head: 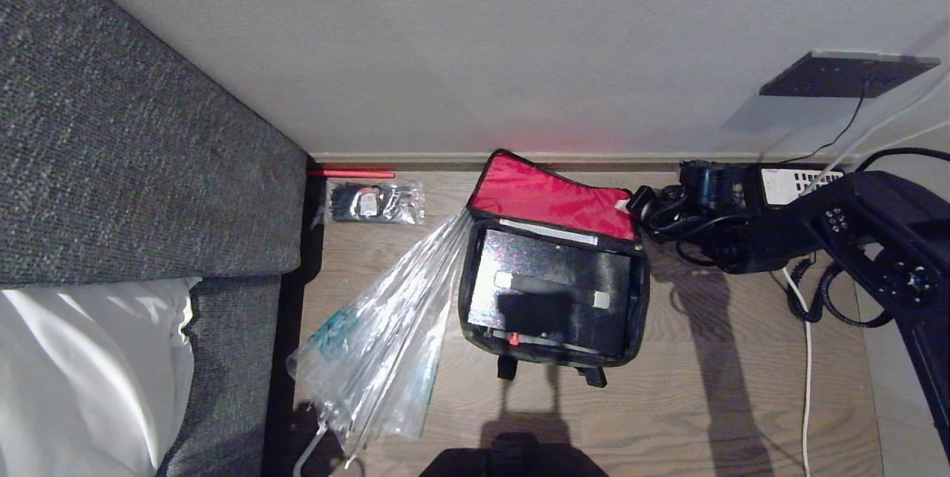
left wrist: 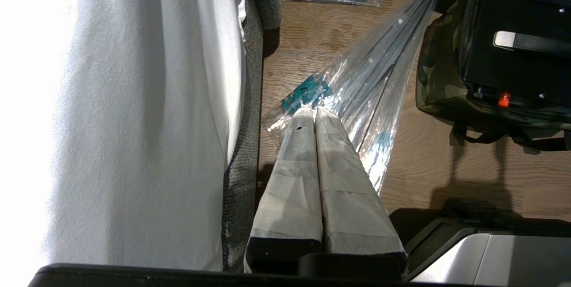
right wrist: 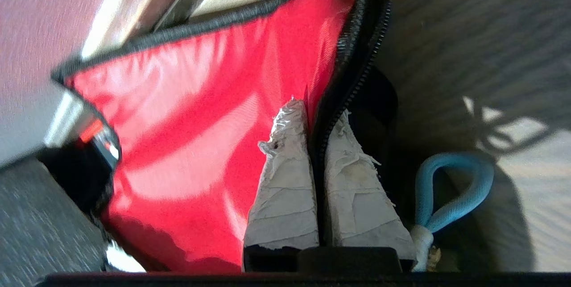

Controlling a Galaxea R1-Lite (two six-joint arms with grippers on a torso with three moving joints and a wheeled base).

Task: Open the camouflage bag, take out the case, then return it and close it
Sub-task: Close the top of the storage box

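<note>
Your right gripper (right wrist: 317, 144) has its taped fingers pressed together on the zipper edge of the lid of the camouflage bag (head: 553, 269), one finger on the red lining and the other on the outer side, at the lid's right-hand corner as you see it from the head camera. That bag sits on the wooden floor (head: 705, 403) close to the wall, its lid thrown back so the red inside faces up and the main compartment stands open.

Inside it, the case (head: 553, 291) lies flat, handle and small red latch showing. From these views you cannot tell whether it has already been out and come back or has not yet been lifted. With the grip on the lid rather than on the handle, I judge you are either finishing the opening or starting to fold the lid shut. Zipping closed is plainly still to do.

Your left gripper (left wrist: 314, 119) hangs idle with its fingers shut on nothing, above the clear umbrella (head: 386, 329) leaning against the bag's left side.
</note>
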